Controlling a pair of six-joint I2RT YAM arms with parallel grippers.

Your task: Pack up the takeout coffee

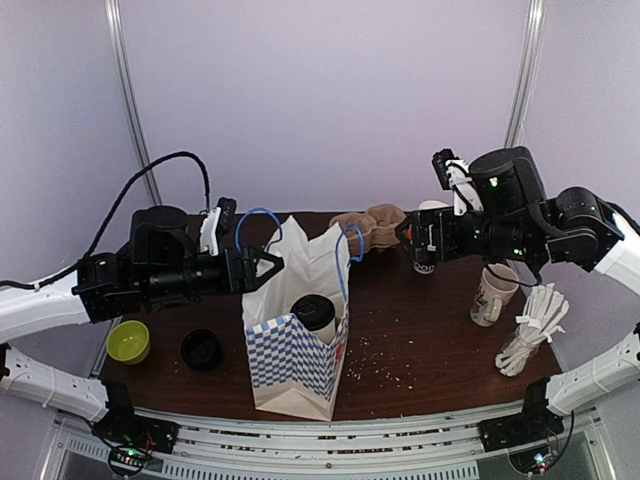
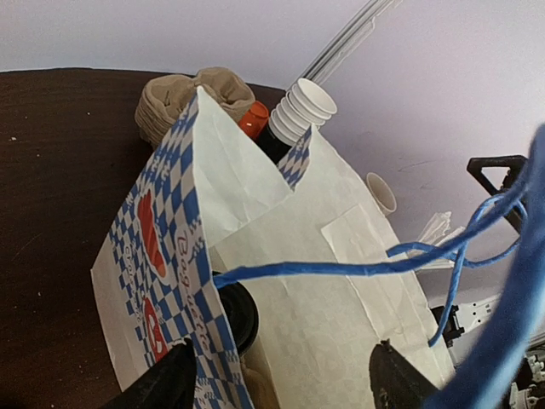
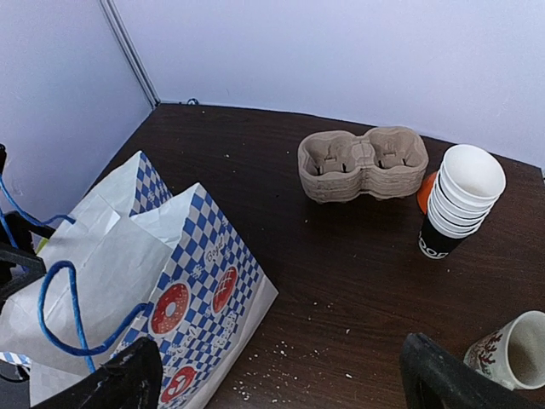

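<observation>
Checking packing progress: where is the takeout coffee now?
In the top view the takeout coffee sits inside the open checkered bag, left of centre, close to the left gripper at the bag's rim.

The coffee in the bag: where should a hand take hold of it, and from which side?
Probably at the white wall of the coffee just under its lid, coming from above. It stands inside the bag, whose walls cover its sides; only its top shows through the open mouth.
</observation>
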